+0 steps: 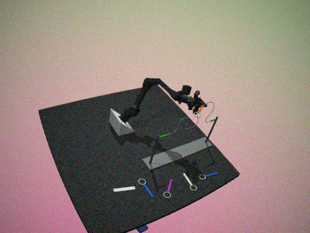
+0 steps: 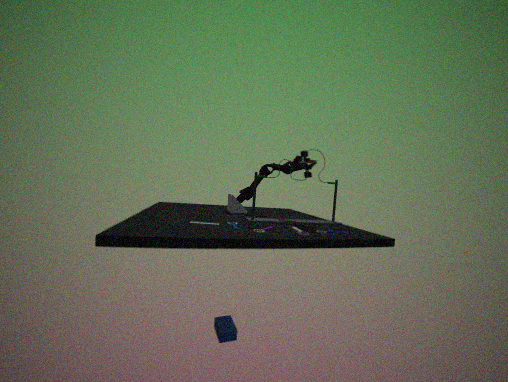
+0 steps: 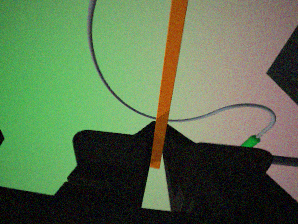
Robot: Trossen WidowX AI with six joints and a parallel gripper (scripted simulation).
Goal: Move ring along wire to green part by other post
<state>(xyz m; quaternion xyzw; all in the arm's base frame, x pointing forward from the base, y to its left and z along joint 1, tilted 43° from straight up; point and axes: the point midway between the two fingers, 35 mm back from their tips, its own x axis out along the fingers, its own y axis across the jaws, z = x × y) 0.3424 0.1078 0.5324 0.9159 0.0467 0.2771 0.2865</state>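
My gripper (image 1: 201,108) (image 2: 311,163) (image 3: 158,125) is shut on the orange handle (image 1: 201,108) (image 3: 172,50), high above the table's far right part. The pale ring (image 1: 200,116) is at the handle's lower end in the top view, beside the grey wire (image 1: 213,108) (image 2: 324,162) (image 3: 112,92); whether the wire runs through it is too small to tell. The ring is out of the wrist view. One green part (image 1: 213,120) (image 2: 331,183) is at the right post (image 1: 211,130) (image 2: 335,201), the other (image 1: 163,136) at the left post (image 1: 154,150) (image 2: 254,200).
The looping wire spans between the posts, close to the gripper. A grey base strip (image 1: 192,148) joins the posts' feet. On the dark table (image 1: 91,171) lie two blue-handled rings, a purple one (image 1: 169,186), a white one (image 1: 188,180) and a white bar (image 1: 124,189). A blue block (image 2: 225,330) is below the table.
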